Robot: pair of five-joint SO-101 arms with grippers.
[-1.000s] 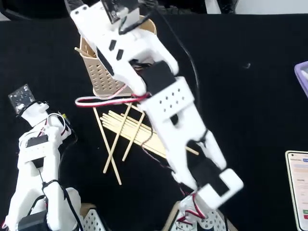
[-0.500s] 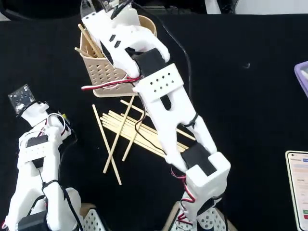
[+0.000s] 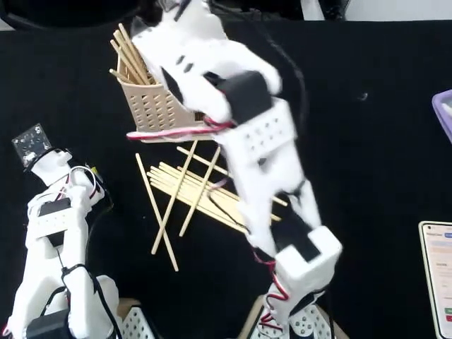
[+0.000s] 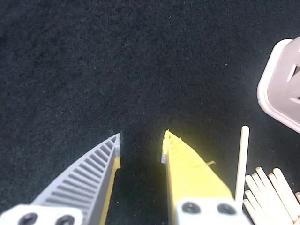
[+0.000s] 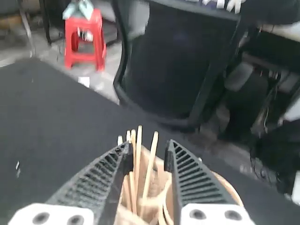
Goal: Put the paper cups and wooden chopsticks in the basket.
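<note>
Standing wooden chopsticks [image 3: 128,51] are in the tan perforated plastic basket [image 3: 157,107], upper left of the high view. Tips up, long axis near upright, fanned toward the upper left. They lean on the basket wall, which looks like what keeps them standing.

Loose wooden chopsticks [image 3: 185,189] lie flat on the black tabletop [image 3: 367,176] just below the basket, centre-left. The main bundle's long axis runs upper left to lower right. A few cross it steeply, upper right to lower left.

Right claw [image 5: 146,146] hangs over the basket mouth, jaws parted. You see the standing sticks through the gap, not pinched, so I read it as released. Likely moving away after the drop-off.

Left claw [image 4: 140,140] sits low over bare tabletop, jaws apart, gripping nothing. Stick ends show at the lower right of its view. Suggest you take the bundle across its long axis.
</note>
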